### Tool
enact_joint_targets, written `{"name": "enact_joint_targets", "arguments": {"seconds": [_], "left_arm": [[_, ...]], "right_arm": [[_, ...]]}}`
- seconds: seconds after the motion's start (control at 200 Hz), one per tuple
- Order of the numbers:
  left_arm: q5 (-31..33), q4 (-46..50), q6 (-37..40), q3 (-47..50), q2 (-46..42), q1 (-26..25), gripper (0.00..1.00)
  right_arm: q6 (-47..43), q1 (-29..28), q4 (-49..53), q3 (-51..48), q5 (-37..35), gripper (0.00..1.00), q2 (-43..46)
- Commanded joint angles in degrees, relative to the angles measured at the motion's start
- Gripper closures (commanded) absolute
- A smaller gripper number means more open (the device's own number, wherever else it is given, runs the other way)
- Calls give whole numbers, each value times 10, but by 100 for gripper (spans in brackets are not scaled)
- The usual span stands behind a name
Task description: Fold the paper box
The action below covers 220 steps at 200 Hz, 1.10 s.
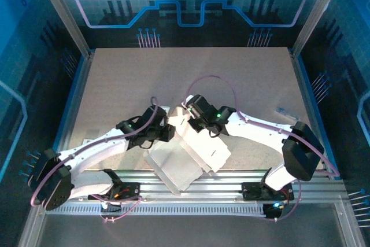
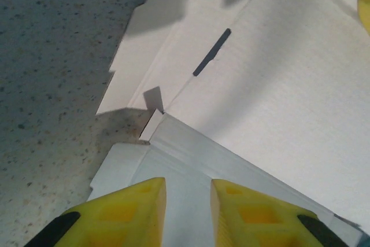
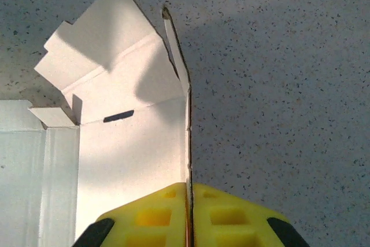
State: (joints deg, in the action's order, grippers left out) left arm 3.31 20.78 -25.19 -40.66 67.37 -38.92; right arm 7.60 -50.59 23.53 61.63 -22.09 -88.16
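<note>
paper box (image 1: 188, 157) sits at near edge of table (image 1: 243, 73), whitish face up, far end hidden under both wrists. left gripper (image 2: 188, 186): fingers slightly apart over a flat panel, nothing pinched. right gripper (image 3: 189, 190): clamped on an upright wall edge, finger bases cropped.

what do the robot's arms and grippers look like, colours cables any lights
Both the left arm and the right arm have white links with bulky black joint housings. A thin pinkish cable loops along each, and a small green light glows near each wrist. The left gripper and right gripper have blocky yellow fingers with square recesses and black backing.
</note>
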Motion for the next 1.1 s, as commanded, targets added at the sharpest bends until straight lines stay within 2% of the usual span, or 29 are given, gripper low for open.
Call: {"name": "enact_joint_targets", "arguments": {"seconds": [0.0,0.27,0.415,0.565,0.786,1.096], "left_arm": [[-54,19,-1,15,-29,27,73],[-81,-4,2,-9,-17,58,72],[-131,-23,9,-46,14,65,73],[-151,-34,10,-70,44,66,76],[-202,-76,-10,-90,58,81,77],[-227,-60,-1,-158,87,88,66]], "right_arm": [[-7,-7,-3,1,-14,89,-7],[23,0,-5,3,32,90,11],[54,26,-16,-14,105,90,43],[73,60,-22,-30,184,90,73],[80,92,-35,-49,253,90,93],[83,99,-46,-54,277,91,92]]}}
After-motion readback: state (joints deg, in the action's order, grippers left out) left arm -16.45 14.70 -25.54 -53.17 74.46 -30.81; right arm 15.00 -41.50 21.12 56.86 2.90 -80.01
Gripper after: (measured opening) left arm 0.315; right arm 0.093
